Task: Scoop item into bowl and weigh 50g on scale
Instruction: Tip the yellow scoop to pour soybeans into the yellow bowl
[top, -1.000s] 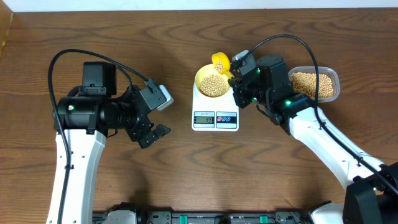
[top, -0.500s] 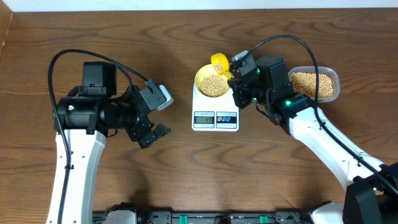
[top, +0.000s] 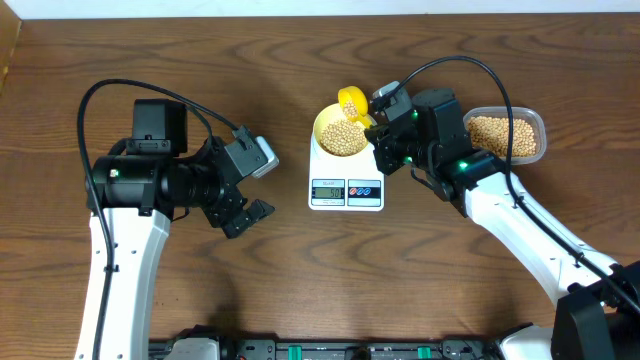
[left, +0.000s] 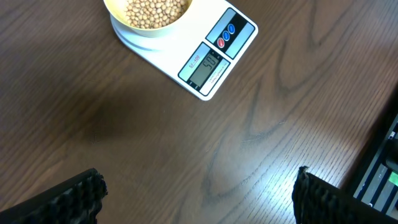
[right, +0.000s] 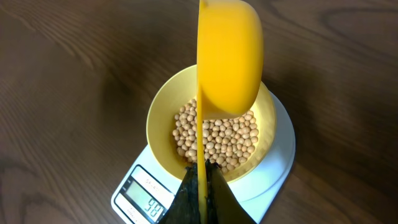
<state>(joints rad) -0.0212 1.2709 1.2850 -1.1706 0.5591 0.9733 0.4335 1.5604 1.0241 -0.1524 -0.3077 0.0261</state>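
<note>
The pale-yellow bowl (top: 341, 132) stands on the white scale (top: 346, 181) and holds many tan beans (right: 216, 137). My right gripper (right: 200, 186) is shut on the handle of a yellow measuring spoon (right: 229, 57), which is tipped on its side over the bowl's far rim. The spoon (top: 352, 101) shows above the bowl in the overhead view. My left gripper (left: 198, 193) is open and empty over bare wood, left of the scale (left: 211, 59). The bowl (left: 134, 22) shows at the top of the left wrist view. The scale's display is lit.
A clear plastic tub (top: 507, 135) of beans stands to the right of the scale, behind my right arm. The brown wooden table (top: 300, 270) extends all around. A dark rail runs along the table's front edge.
</note>
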